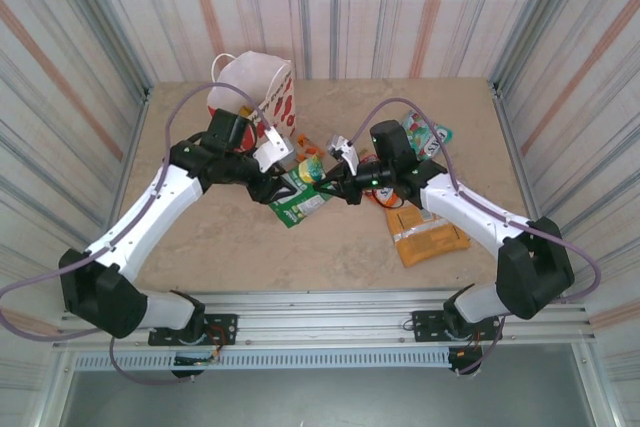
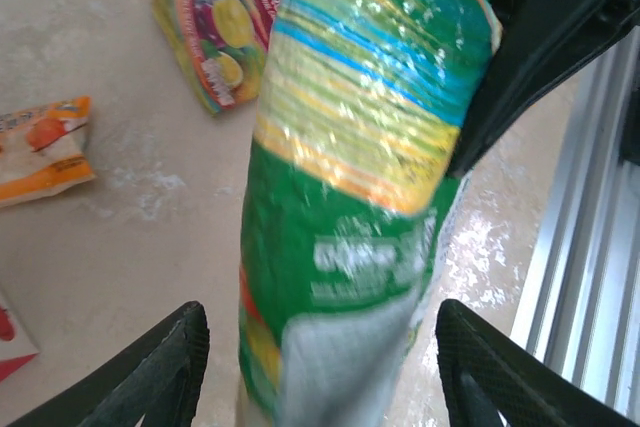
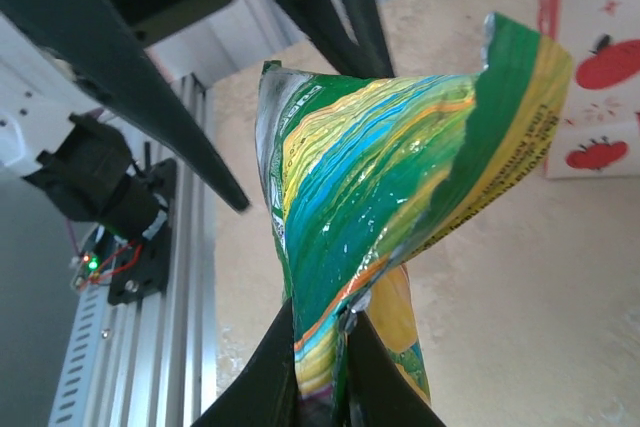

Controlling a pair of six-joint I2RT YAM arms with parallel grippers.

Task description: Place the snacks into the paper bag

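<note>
The right pincer (image 3: 320, 352) clamps the green packet (image 3: 380, 167) mid-frame; the left pincer (image 2: 320, 372) gapes around it. Its white lettering is too blurred to read. Left arm (image 1: 160, 202) and right arm (image 1: 470, 212) bend inward; the bag (image 1: 281, 107) stands upper left.

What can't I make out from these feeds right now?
- Paper bag contents: top view, too small to tell, and the left arm covers its lower part.
- Green packet print: left wrist view, blurred; lower end cut off by the bottom edge.
- Teal packet: top view, partly hidden under the right arm.
</note>
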